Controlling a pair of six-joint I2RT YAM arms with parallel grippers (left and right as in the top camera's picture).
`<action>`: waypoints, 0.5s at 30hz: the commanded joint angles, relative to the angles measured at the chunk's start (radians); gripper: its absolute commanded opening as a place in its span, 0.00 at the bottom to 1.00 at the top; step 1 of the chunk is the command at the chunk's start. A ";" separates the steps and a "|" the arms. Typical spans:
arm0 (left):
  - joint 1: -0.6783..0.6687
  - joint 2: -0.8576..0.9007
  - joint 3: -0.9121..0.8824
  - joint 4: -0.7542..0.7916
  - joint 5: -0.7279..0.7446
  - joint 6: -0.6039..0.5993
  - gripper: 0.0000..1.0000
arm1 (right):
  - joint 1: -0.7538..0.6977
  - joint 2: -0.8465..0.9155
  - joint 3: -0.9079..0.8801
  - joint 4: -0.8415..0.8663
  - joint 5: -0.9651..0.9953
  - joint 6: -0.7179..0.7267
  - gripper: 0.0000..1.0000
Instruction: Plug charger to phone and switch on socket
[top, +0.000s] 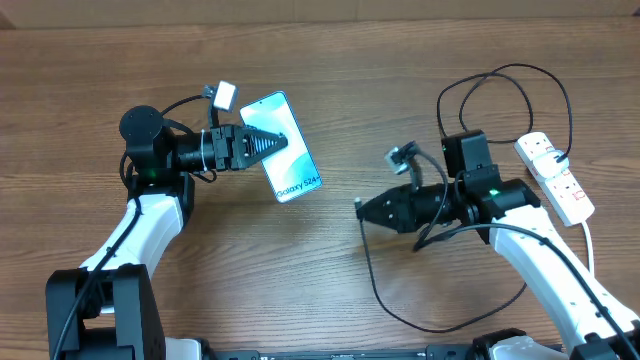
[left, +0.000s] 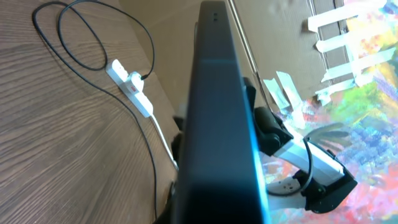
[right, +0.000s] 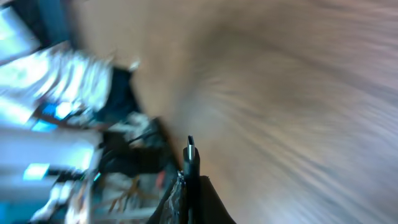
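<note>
Left pincer: your left gripper (top: 272, 143) is closed on the phone (top: 292, 168), gripping it across its thickness.
Phone: it sits left of centre, slanted, with the lit screen facing up. The "Galaxy S24" end points toward your right arm. In the left wrist view you see it edge-on (left: 217, 118), and it fills the middle of that frame.
Right pincer: your right gripper (top: 362, 210) is pinched on the charger (top: 374, 285) at its connector end. The tip (right: 190, 152) pokes out past the fingers, but that view is blurred.
Gap: the tip and the phone are well apart across the table (top: 300, 300).
Cable: it droops from your right gripper, sweeps under the right arm, and loops above it.
Socket: the socket (top: 557, 178) lies at the far right, behind your right arm, with the white plug in it.
White cord: it runs from the strip toward the near edge.
</note>
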 joint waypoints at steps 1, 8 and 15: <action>-0.002 0.002 0.009 0.008 -0.015 -0.042 0.04 | 0.070 -0.003 0.018 0.004 -0.108 -0.062 0.04; -0.002 0.002 0.009 0.008 0.073 -0.045 0.04 | 0.189 -0.003 0.018 0.108 -0.103 -0.057 0.04; -0.038 0.002 0.009 0.008 0.072 -0.018 0.04 | 0.204 -0.003 0.018 0.158 -0.056 -0.005 0.04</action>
